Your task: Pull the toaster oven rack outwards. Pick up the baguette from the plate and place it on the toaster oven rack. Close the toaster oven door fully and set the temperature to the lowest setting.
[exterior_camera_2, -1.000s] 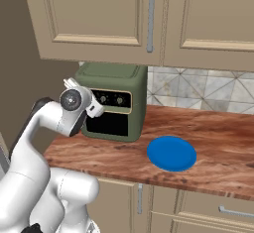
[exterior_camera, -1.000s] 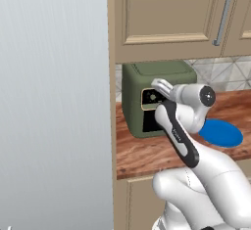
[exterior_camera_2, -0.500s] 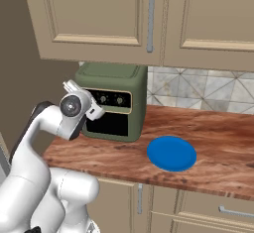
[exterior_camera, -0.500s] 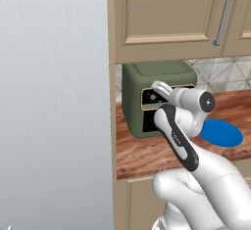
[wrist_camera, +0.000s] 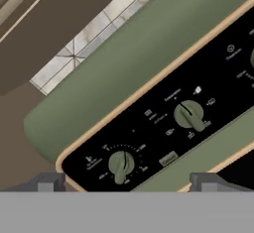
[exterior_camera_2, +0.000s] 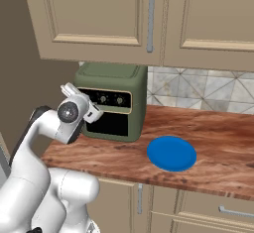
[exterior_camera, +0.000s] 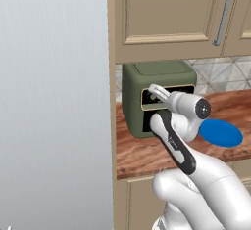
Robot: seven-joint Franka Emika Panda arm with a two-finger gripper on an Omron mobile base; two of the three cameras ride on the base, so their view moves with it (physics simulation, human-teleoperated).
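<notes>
Toaster oven (exterior_camera_2: 115, 100): olive-green box at the far left of the wooden surface (exterior_camera_2: 208, 128), under the wall cabinets (exterior_camera_2: 149, 19); cream trim around a black control strip.
Toaster oven door (exterior_camera_2: 112, 124): dark glass window below the strip, upright and shut.
Knobs: two green ones seen close in the hand view, a left knob (wrist_camera: 120, 165) and a middle knob (wrist_camera: 189, 115) (a third just shows at the right edge).
Plate (exterior_camera_2: 171, 153): round, bright blue, flat on the surface to the right of the oven and nearer the front edge, apart from it; nothing lies on it.
Jaws (wrist_camera: 126, 181): spread wide, gripping nothing; the two dark fingertips (wrist_camera: 47, 182) stand either side of the left knob, short of the control strip.
Arm (exterior_camera_2: 47, 128): white, bent up in front of the oven's left part, hand facing the control strip.
Backsplash (exterior_camera_2: 198, 90): pale patterned tile behind the surface.
</notes>
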